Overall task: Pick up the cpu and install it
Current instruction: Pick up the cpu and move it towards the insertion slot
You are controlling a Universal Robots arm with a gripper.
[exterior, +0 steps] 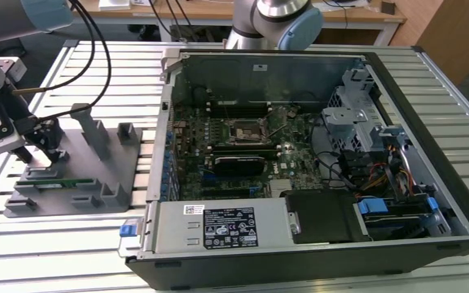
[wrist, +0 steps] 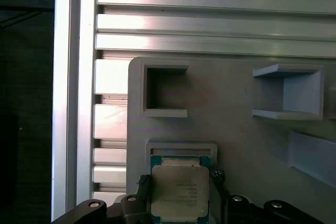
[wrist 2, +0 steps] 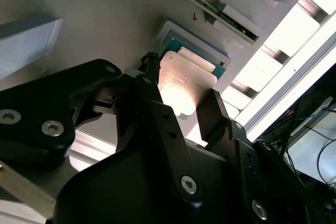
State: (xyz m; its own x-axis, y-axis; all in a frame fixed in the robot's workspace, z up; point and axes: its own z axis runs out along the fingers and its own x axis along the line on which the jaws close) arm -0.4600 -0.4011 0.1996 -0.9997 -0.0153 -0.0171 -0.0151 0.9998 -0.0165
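**Fingers bracket the cpu in its nest**

The step in hand looks like the grasp itself. The gripper [exterior: 46, 157] hangs over the grey fixture [exterior: 96, 183] on the counter [exterior: 63, 244], at the exterior view's left, well apart from the open computer case [exterior: 430, 122]. In the first wrist view the cpu [wrist: 180, 195] lies flat in its shallow nest, silver top up, between the fingers [wrist: 143, 182]. They seem closed on it, with one at each side. A good grasp would likely need them centred, square to the chip, low enough to catch its thin edges, and closing evenly without skewing it.
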